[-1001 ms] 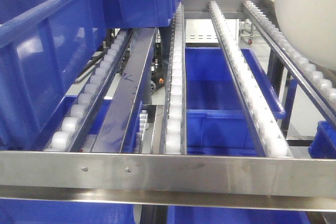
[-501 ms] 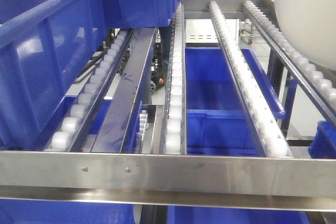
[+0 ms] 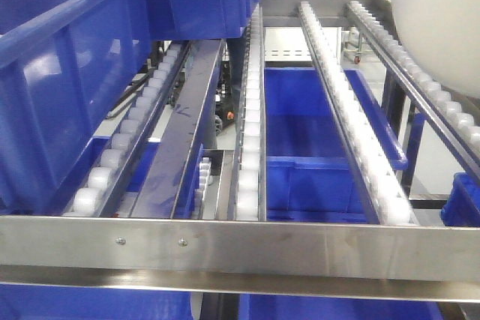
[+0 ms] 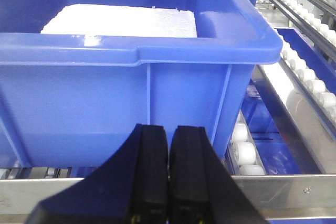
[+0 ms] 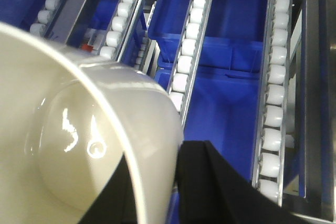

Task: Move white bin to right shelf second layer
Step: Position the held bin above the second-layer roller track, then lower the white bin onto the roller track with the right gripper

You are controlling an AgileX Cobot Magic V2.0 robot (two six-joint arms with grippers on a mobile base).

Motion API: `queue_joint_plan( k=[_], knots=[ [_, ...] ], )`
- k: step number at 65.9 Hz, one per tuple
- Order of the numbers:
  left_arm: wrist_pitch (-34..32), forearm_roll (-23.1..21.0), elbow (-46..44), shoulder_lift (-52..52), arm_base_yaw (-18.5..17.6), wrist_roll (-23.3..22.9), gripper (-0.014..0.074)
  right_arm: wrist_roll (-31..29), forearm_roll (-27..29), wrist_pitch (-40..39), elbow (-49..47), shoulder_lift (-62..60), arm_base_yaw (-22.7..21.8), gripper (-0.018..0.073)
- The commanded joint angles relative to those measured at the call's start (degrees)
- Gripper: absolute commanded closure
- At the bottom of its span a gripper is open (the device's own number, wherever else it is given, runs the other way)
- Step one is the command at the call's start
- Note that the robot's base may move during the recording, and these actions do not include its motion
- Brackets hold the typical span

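White bin [image 3: 442, 20] unmoved since earlier, cut off at frame edge. Right tool [image 5: 157, 182] clamps its rim; left tool [image 4: 168, 166] closed, empty, facing blue crate [image 4: 131, 82].

- The left gripper [image 4: 168, 174] has two matte black fingers [image 4: 152, 171], flat-faced and rectangular, widening into a black wedge-shaped base.
- A thin seam runs between them, with tiny yellowish marks near their lower edge.
- The right gripper [image 5: 157, 192] shows smooth, angular black fingers [image 5: 220, 187], unmarked.
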Motion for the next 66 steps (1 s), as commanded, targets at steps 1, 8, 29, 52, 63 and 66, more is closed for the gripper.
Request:
queue_joint_plan(
  k=[1, 8, 29, 52, 63, 66],
  knots=[
    [-5.18, -0.07, 1.56, -0.83, -0.38, -0.56, 0.0512, -0.27, -0.48, -6.08, -1.79, 0.10, -0.27, 0.0507],
    [-5.18, -0.07, 1.56, -0.83, -0.38, -0.56, 0.0512, -0.27, -0.48, -7.73, -1.79, 1.22, -0.27, 0.0507],
    [-5.18, -0.07, 1.56, -0.83, -0.38, -0.56, 0.0512, -0.27, 0.00, -16.82, -1.79, 14.69, -0.27, 0.0507],
    [-5.18, -0.07, 1.56, -0.83, -0.38, -0.56, 0.0512, -0.27, 0.00, -20.12, -5.84, 31.29, 0.04, 0.0507],
    [-5.18, -0.07, 1.56, -0.83, -0.38, -0.56, 0.0512, -0.27, 0.00, -20.34, -9.51, 37.55, 1.20, 0.0507],
    [-5.18, -0.07, 1.56, -0.83, -0.38, -0.56, 0.0512, -0.27, 0.00, -20.42, -10.41, 39.28, 1.96, 0.0507]
  ],
)
